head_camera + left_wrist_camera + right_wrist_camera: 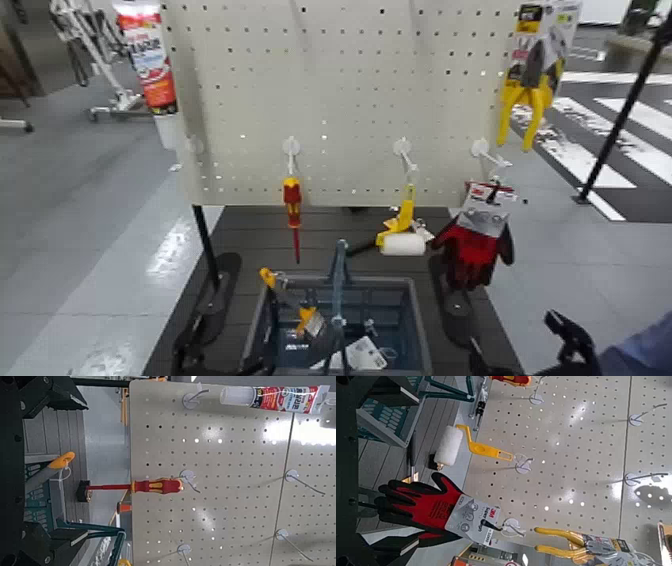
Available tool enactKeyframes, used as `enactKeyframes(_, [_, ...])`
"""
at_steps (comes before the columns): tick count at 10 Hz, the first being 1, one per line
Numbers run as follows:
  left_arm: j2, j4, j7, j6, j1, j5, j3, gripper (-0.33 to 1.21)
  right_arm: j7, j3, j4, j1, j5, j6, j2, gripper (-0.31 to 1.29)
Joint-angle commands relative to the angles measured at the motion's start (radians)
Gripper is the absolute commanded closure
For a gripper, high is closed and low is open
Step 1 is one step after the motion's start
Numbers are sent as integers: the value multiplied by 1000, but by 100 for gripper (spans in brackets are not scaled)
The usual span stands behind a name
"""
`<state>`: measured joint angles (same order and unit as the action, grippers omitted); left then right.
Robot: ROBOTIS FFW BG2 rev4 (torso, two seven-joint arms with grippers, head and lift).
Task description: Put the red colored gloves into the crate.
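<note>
The gloves (pixel 478 258) hang right, card on hook (pixel 486 155); the right gripper (pixel 514 338), near right, has jaws apart, presumably to grasp them; the left gripper (pixel 82 469), near left, waits, jaws apart; the crate (pixel 421 325) sits near, between grippers.

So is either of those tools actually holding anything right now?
No, nothing is held: the right tool stands open below the red work gloves, and the left tool is empty too.

On the pegboard (pixel 335 90), the screwdriver (pixel 293 205) hangs left of the roller (pixel 404 243), the gloves (pixel 478 240) right of both. The crate (pixel 420 320) sits before the board, 1 brush (pixel 309 321) inside it; up top, tube (pixel 152 60) left, pliers (pixel 530 95) right.
</note>
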<state>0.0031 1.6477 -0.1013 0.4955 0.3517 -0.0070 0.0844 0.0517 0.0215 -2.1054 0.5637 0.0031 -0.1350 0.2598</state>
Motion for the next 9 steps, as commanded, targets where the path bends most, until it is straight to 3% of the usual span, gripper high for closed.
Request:
enactKeyframes(1, [-110, 0, 0, 0, 0, 1, 0, 17, 0, -2, 2, -1, 0, 0, 1, 8])
enactKeyframes(5, [-110, -2, 0, 0, 0, -1, 0, 17, 8, -9, 5, -4, 0, -17, 1, 8])
enactKeyframes(8, [-110, -2, 0, -2, 0, 1, 3, 17, 54, -40, 15, -30, -32, -26, -2, 9])
enactKeyframes(9, [-110, -2, 0, -3, 0, 1, 3, 17, 57, -58, 19, -42, -66, -12, -2, 10])
